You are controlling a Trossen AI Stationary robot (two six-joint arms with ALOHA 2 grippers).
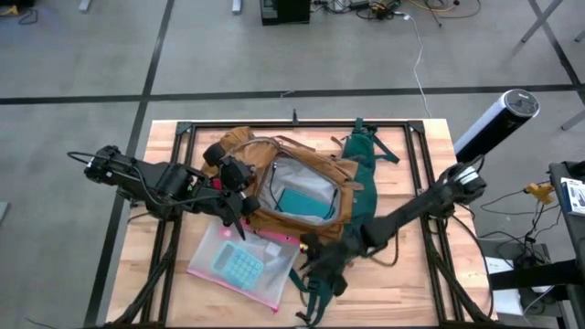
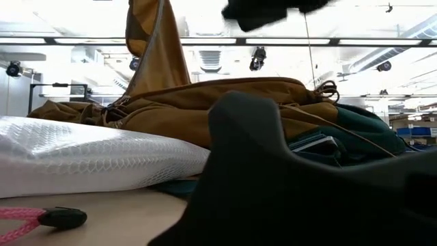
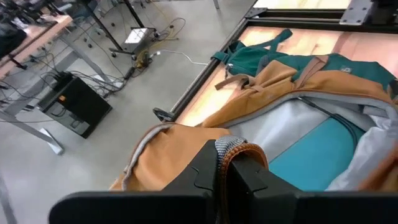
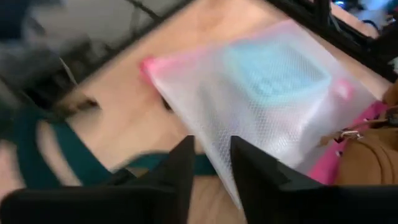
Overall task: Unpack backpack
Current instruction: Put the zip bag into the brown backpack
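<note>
The mustard-tan backpack point(image 1: 302, 192) lies on its green back in the middle of the table, mouth open, with a teal flat item point(image 3: 317, 155) on the grey lining inside. My left gripper point(image 3: 227, 177) is shut on the mouth's rim at the left. The clear pouch with pink edges point(image 1: 242, 265) lies flat on the wood by the near left, a teal calculator inside. My right gripper point(image 4: 212, 162) hovers open over the pouch's edge next to the backpack point(image 1: 309, 249). I cannot tell whether it touches the pouch. My left gripper pinches the rim of the backpack's mouth point(image 3: 235, 149), tan fabric with its grey lining edge, between its two fingers. The fingers reach in from the table's left, slanting down. The rim is lifted and stands up off the rest of the bag point(image 2: 153, 48), which stays on the table.
Green shoulder straps point(image 1: 320, 288) trail over the wood toward the near edge, under my right arm. Black frame rails point(image 1: 416, 174) run along the table's sides. A pink cord pull point(image 2: 27, 219) lies by the pouch. Bare wood shows at the near right point(image 1: 402, 292).
</note>
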